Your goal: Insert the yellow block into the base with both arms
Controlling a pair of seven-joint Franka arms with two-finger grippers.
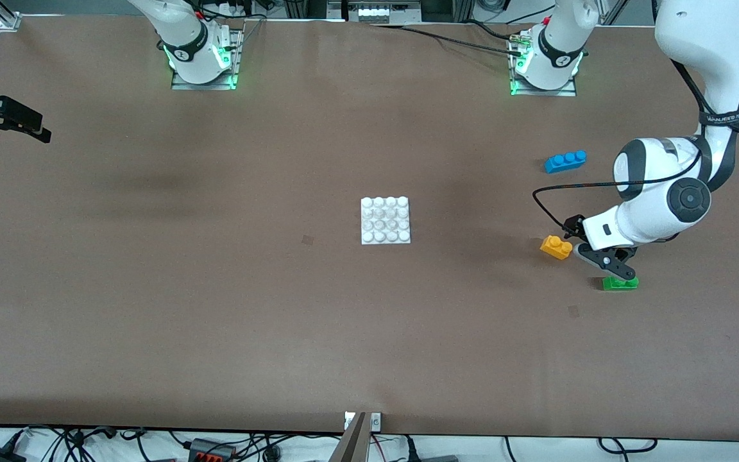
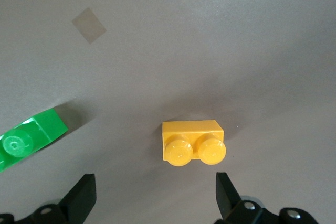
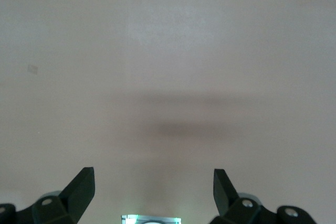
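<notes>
Two black fingers (image 2: 81,195) of the left gripper (image 1: 600,258) spread wide, holding nothing, over the table between the small orange-yellow plastic block (image 1: 556,247) and green brick (image 1: 620,283), seemingly lowish, flat white studded base (image 1: 385,220) mid-table, well apart, right gripper (image 1: 20,125) splayed too, waiting over the brown table (image 1: 215,308) at its own end.

yellow block (image 1: 556,247) toward left arm's end of table (image 1: 215,321), base (image 1: 385,221) mid-table
</notes>
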